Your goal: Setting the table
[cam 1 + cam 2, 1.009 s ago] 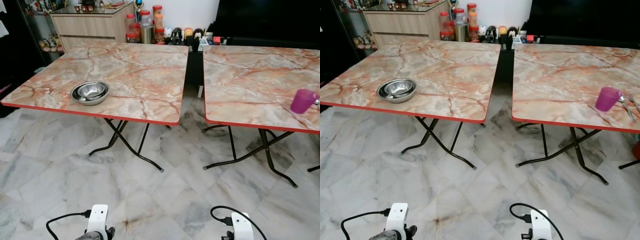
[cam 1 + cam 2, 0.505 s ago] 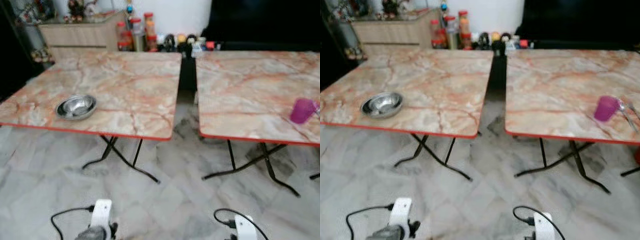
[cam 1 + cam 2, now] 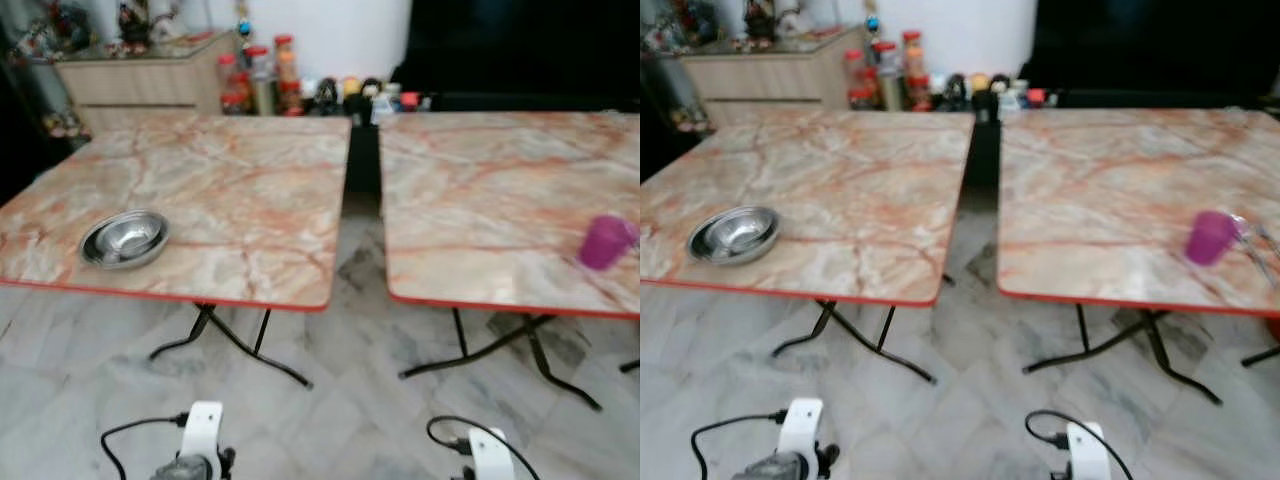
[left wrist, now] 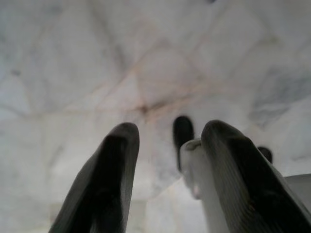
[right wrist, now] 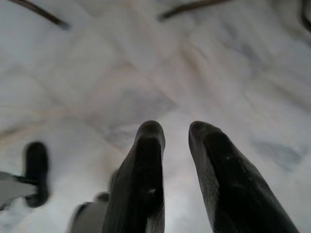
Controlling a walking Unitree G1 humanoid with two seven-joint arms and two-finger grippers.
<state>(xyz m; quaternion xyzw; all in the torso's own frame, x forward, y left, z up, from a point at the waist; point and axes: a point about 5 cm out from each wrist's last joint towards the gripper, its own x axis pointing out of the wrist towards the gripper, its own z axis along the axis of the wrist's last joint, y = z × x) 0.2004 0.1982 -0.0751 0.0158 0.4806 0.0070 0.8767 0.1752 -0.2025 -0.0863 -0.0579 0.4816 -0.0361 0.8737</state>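
Two marble-patterned folding tables with red edges stand side by side ahead. A stack of steel bowls (image 3: 124,240) sits near the front left of the left table (image 3: 250,180). On the right table (image 3: 480,200) a purple cup (image 3: 605,242) stands near the front right, with metal cutlery (image 3: 1262,248) lying beside it. Both arms hang low over the floor; their white wrist mounts appear at the bottom edge of the eye views. My left gripper (image 4: 167,133) is open with nothing between its fingers. My right gripper (image 5: 177,131) is also open and holds nothing.
A narrow gap (image 3: 363,170) separates the tables, whose black folding legs (image 3: 240,345) spread over the marble floor. Behind them stand a wooden cabinet (image 3: 140,82), jars and bottles (image 3: 265,85), and a dark panel at the back right. The picture is slightly blurred.
The whole picture has shifted and blurred: the tables now sit lower and larger in view, so the camera has moved. The bowls and cup keep their places; the hanging arms have moved.
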